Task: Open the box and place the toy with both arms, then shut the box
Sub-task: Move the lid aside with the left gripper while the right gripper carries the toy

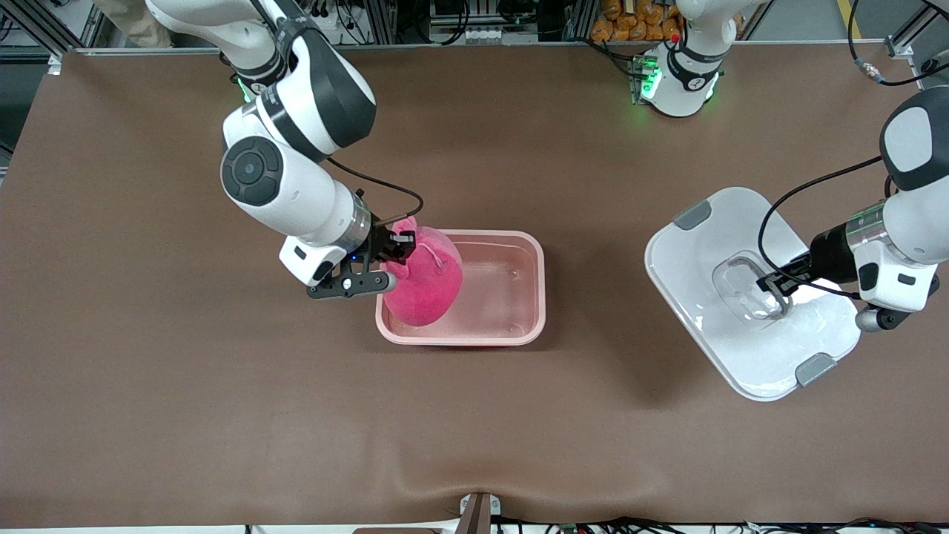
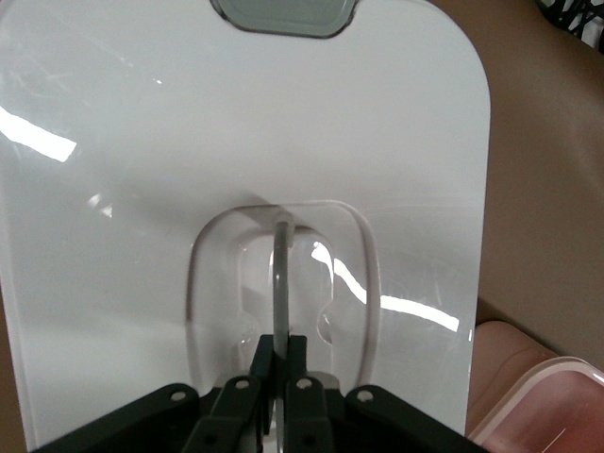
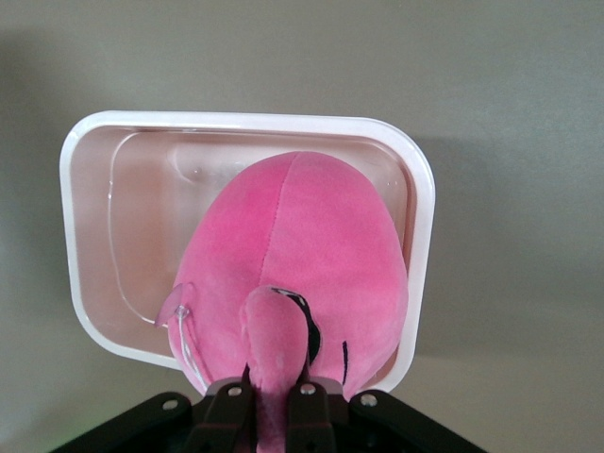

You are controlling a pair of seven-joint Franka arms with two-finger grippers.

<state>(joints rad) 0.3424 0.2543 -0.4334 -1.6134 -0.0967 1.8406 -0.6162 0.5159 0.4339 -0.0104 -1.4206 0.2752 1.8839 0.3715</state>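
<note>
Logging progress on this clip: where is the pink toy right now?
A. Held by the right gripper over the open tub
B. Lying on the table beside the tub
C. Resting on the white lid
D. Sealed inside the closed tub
A: the right gripper is shut on the toy, which hangs over the lidless box.

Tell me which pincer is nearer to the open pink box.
Right. The right pincer holds the toy over the box; the left pincer grips the lid handle at the left arm's end.
</note>
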